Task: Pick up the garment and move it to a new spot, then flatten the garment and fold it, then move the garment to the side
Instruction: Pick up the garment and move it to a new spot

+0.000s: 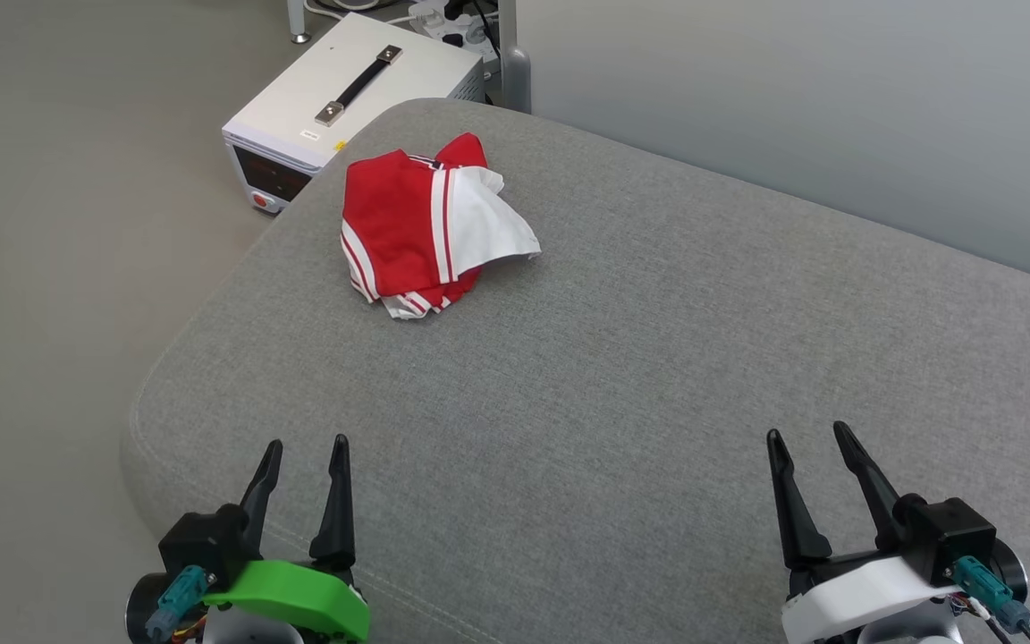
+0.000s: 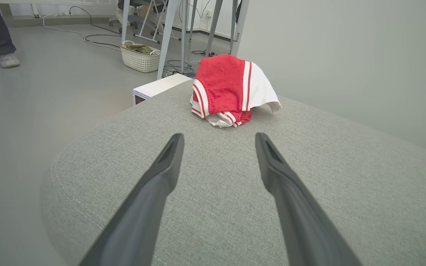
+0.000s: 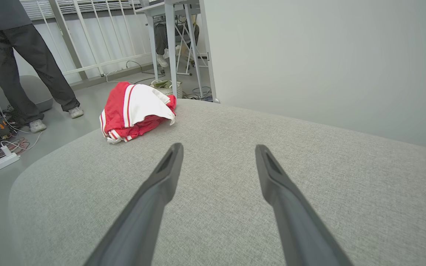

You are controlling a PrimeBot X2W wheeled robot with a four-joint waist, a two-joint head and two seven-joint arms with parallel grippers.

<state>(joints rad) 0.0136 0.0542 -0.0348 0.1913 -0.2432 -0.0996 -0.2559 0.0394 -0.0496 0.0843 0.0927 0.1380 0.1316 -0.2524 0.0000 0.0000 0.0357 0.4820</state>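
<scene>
Head view | garment (image 1: 399,224) crumpled, red, white sleeve | left tool (image 1: 308,441), right tool (image 1: 807,430): fingers spread, empty

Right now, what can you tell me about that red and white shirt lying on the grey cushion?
The garment is a soft knit-looking shirt, red with a white sleeve and red-white striped trim. It sits crumpled in a loose heap near the far left corner of the grey padded surface. The white sleeve drapes over its right side. Only the padding touches it; the left tool and right tool stand open, well short of it.
</scene>
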